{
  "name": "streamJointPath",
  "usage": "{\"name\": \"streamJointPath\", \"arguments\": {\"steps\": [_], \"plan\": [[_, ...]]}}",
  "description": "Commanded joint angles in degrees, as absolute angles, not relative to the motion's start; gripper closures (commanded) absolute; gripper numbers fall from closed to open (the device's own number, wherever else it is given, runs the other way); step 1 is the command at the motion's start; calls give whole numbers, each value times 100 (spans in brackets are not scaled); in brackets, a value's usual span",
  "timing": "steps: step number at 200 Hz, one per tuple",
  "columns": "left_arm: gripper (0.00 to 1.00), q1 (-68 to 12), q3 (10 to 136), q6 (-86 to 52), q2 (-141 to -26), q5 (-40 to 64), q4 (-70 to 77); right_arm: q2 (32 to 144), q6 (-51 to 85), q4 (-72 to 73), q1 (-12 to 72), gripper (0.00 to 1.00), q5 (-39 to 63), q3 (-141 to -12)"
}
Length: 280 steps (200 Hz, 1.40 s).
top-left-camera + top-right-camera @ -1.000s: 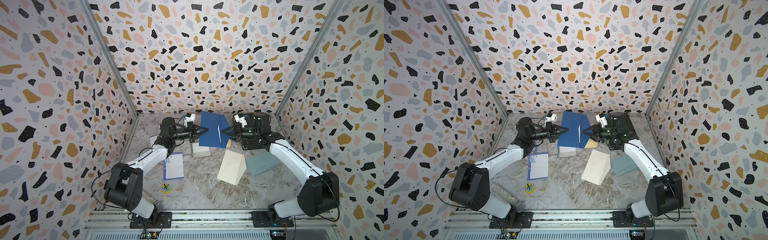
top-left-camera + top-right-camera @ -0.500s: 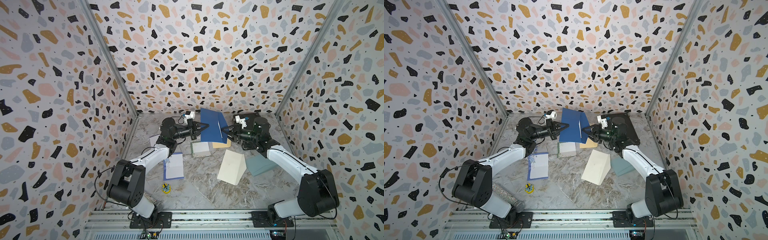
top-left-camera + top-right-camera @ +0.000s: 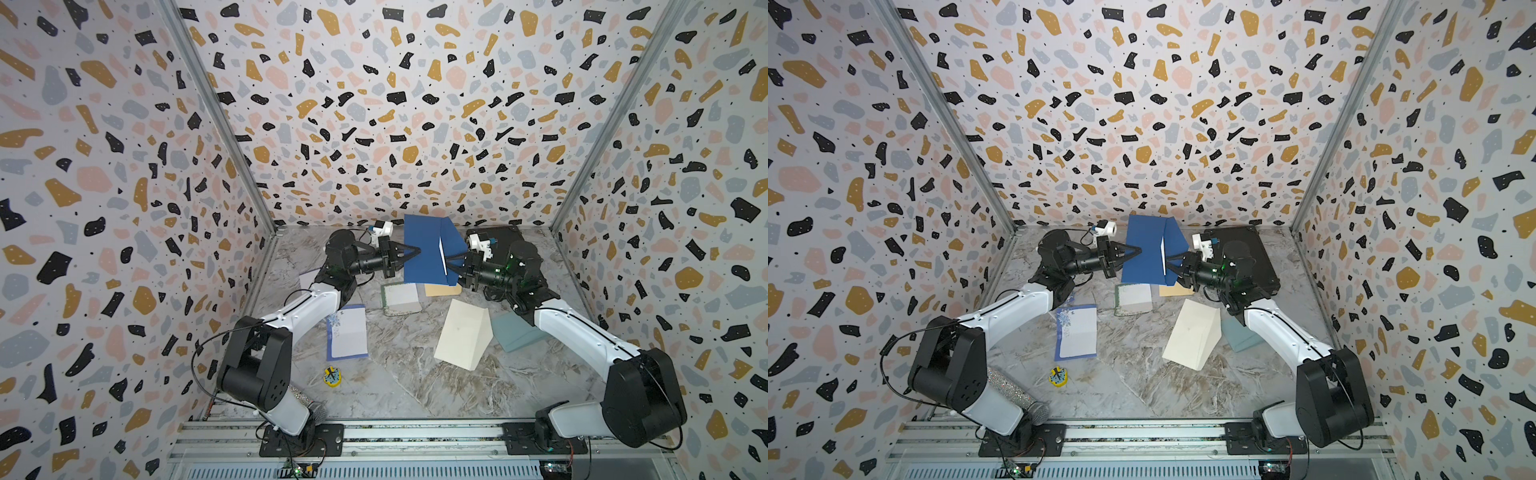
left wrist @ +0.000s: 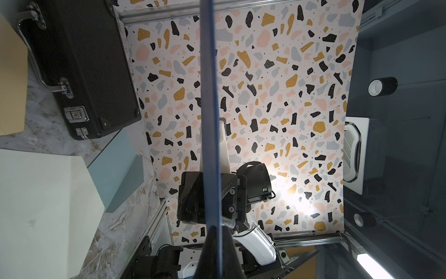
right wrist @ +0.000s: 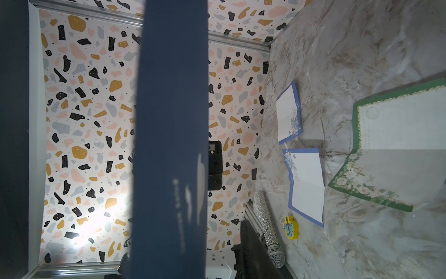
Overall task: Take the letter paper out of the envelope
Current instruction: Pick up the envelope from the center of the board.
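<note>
Raised over the 12 o'clock end of the desk, the blue envelope hung clamped at 9 o'clock by the left gripper, while the letter paper, its edge running 12 to 6, showed at 3 o'clock nearest the right gripper, its hold impossible to tell.

High stereo pair; wrist close-ups of envelope

This is a robot test cell in a lab. Terrazzo-print walls on aluminium posts box in a marble-look worktop, and two arms stand bolted to a slotted rail. An air-conditioning cassette sits in the ceiling.
</note>
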<state>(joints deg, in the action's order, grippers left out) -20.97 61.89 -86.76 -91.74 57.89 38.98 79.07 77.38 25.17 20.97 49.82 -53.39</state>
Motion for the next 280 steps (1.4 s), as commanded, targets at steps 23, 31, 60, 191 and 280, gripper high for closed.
{"name": "streamJointPath", "arguments": {"steps": [23,31,60,191,280], "plan": [[100,-2118,6363,-8367,-9220,5802,3902,7859,8260,3299,2181,72,4935,-5317],[100,-2120,6355,-8352,-9228,5801,3902,7882,8311,3368,2191,75,4915,-5313],[100,-2123,6322,-8251,-9271,5799,3807,7956,8446,3520,2216,99,4830,-5309],[52,-2421,7065,-6442,-8799,4658,271,7206,2802,-2380,2268,100,1789,-6717],[63,-3345,9044,-5335,-9560,4114,-2094,6990,1113,-2153,3174,100,167,-6793]]}}
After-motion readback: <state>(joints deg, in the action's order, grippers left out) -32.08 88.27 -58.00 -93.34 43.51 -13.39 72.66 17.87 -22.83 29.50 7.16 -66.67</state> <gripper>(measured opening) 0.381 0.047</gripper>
